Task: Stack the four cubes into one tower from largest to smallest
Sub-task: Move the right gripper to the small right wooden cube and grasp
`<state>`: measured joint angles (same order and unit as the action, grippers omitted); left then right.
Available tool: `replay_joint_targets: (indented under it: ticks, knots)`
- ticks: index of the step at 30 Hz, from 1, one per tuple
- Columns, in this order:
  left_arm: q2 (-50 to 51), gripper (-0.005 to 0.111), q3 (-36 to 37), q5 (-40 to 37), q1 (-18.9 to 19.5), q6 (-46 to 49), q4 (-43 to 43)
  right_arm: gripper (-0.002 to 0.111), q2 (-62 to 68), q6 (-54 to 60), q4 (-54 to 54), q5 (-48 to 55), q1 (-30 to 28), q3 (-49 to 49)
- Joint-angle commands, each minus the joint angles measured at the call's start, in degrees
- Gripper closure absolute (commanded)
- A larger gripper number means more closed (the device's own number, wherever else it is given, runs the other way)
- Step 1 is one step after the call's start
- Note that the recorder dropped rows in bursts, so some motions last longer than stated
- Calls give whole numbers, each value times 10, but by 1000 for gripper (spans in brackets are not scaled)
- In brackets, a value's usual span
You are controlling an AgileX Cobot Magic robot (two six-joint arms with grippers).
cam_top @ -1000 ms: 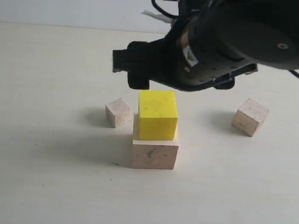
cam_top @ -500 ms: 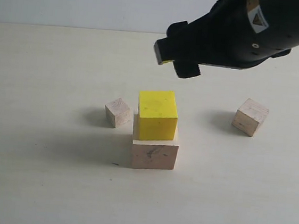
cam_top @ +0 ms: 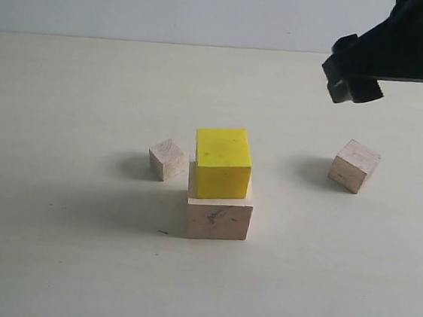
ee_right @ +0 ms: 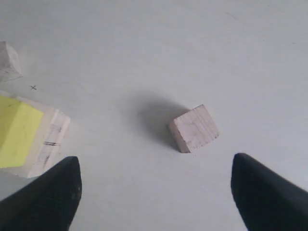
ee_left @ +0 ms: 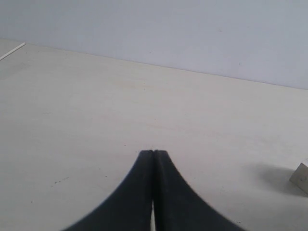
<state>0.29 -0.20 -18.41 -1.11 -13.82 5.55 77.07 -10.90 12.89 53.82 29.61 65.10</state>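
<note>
Over pale table (cam_top: 51,248), hangs with right claw (ee_right: 155,159) spread wide near middle wood cube (ee_right: 194,128), likely next onto yellow cube (cam_top: 222,162) atop big wood cube (cam_top: 218,218); holds left claw (ee_left: 153,159) pressed together, likely leaves small wood cube (cam_top: 167,159) for last.

Your yellow cube (cam_top: 222,162) sits on the large wood cube (cam_top: 218,218); small cube (cam_top: 167,159) just beside, medium cube (cam_top: 354,165) well apart.

Appears a laboratory-type robot test station — plain cream matte tabletop (cam_top: 51,248), blank pale grey-blue wall (cam_top: 137,3) behind it, and a black robot arm (cam_top: 412,51) over the surface.
</note>
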Motion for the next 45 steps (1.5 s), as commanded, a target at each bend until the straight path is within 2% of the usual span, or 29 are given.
replay_joint_targets:
  ticks: [1, 5, 8, 18, 24, 26, 27, 30, 32, 34, 45]
  knots:
    - [-3, 107, 2, 5, -1, 0, 0, 28, 18, 73, -47, 1, -66, -1]
    - [-3, 107, 2, 5, -1, 0, 0, 28, 78, 159, -114, 3, -134, -1]
    - [-3, 107, 2, 5, -1, 0, 0, 28, 112, 187, -123, 3, -153, -1]
    - [-3, 107, 2, 5, -1, 0, 0, 28, 218, 254, -104, -35, -158, -1]
    - [-3, 107, 2, 5, -1, 0, 0, 30, 266, 277, -47, -121, -158, 1]
    - [-3, 107, 2, 5, -1, 0, 0, 41, 304, 278, -44, -106, -167, 40]
    - [-3, 107, 2, 5, -1, 0, 0, 42, 314, 278, -49, -95, -174, 58]
    - [-3, 107, 2, 5, -1, 0, 0, 42, 344, 330, -110, -39, -203, 120]
    - [-3, 107, 2, 5, -1, 0, 0, 37, 356, 383, -174, -12, -214, 142]
    - [-3, 107, 2, 5, -1, 0, 0, 34, 366, 414, -190, 7, -217, 149]
    - [-3, 107, 2, 5, -1, 0, 0, 34, 405, 429, -164, 4, -217, 150]
